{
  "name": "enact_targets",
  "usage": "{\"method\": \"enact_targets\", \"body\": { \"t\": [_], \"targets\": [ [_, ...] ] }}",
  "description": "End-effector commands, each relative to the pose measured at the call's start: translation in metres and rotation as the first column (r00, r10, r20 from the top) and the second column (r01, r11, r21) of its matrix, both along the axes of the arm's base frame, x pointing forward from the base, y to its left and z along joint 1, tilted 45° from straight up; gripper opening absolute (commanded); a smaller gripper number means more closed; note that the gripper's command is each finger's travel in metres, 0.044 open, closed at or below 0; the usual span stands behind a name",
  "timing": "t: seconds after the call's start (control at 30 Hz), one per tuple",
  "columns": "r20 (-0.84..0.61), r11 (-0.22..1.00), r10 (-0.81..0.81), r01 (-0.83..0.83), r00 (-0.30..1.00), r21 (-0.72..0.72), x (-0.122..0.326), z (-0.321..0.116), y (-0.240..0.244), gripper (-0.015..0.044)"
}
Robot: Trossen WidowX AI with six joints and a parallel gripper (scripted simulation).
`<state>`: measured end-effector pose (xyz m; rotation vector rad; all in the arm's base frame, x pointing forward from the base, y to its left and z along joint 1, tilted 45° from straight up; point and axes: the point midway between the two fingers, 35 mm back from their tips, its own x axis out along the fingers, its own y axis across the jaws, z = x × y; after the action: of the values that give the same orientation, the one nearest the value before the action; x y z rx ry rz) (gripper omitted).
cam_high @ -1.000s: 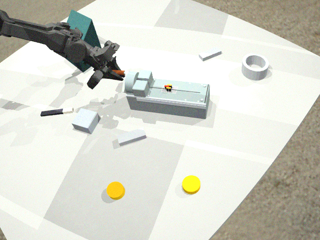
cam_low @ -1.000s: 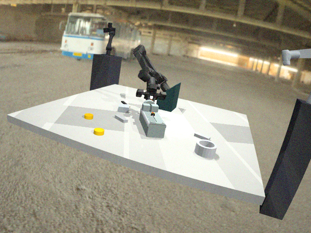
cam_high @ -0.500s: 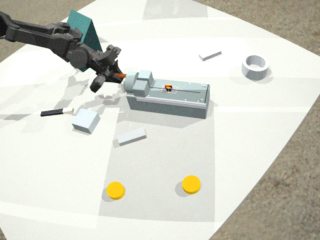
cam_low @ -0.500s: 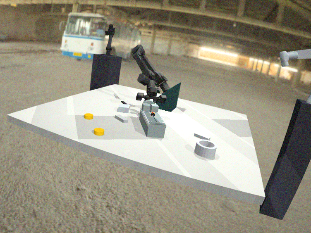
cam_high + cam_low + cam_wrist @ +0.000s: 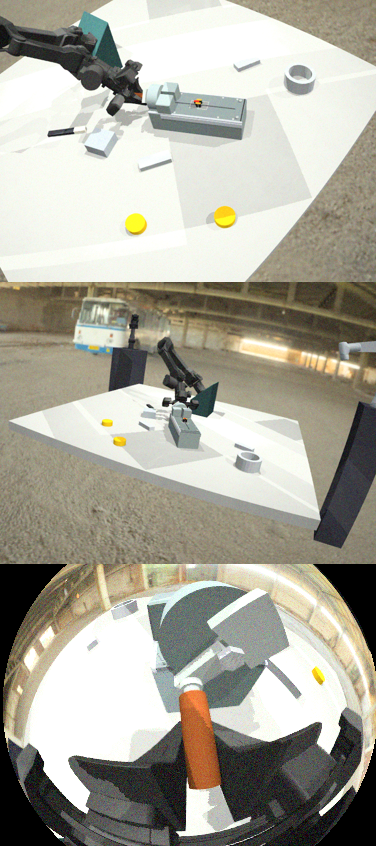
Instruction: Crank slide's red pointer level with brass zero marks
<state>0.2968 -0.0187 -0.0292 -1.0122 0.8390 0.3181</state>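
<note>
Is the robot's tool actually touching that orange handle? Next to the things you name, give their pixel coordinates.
Touching. The wrist view shows the tool's [image 5: 201, 751] two dark fingers pressed against either side of the orange handle [image 5: 199, 739], with no gap between.

White table [image 5: 261, 169] [image 5: 273, 494] under yellow discs [image 5: 135, 223] [image 5: 107, 422].

Pointer [image 5: 196, 101] [image 5: 184, 419] against zero marks: too small to judge level, top and exterior; neither discernible in wrist view. Handle [image 5: 138, 95] [image 5: 200, 739] partly behind claw [image 5: 138, 96] [image 5: 201, 749] from above. Pale arm [image 5: 359, 346] cut by right edge, exterior
</note>
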Motion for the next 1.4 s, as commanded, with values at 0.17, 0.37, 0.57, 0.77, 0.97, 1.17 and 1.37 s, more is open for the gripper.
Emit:
{"method": "enact_targets", "body": {
  "t": [0.17,0.37,0.57,0.77,0.97,1.17,1.37],
  "targets": [
    [-0.002,1.0,-0.008,0.008,1.0,-0.008,0.008,0.002,-0.012,0.0],
    [-0.001,1.0,-0.008,0.008,1.0,-0.008,0.012,0.005,-0.016,0.0],
    [-0.001,1.0,-0.008,0.008,1.0,-0.009,0.015,0.007,-0.018,0.0],
    [-0.001,1.0,-0.008,0.008,1.0,-0.009,0.016,0.008,-0.018,0.0],
    [-0.001,1.0,-0.008,0.008,1.0,-0.009,0.017,0.009,-0.019,0.0],
    [-0.001,1.0,-0.008,0.008,1.0,-0.009,0.017,0.01,-0.019,0.0],
    [-0.001,1.0,-0.008,0.008,1.0,-0.009,0.018,0.011,-0.02,0.0]
  ]
}}
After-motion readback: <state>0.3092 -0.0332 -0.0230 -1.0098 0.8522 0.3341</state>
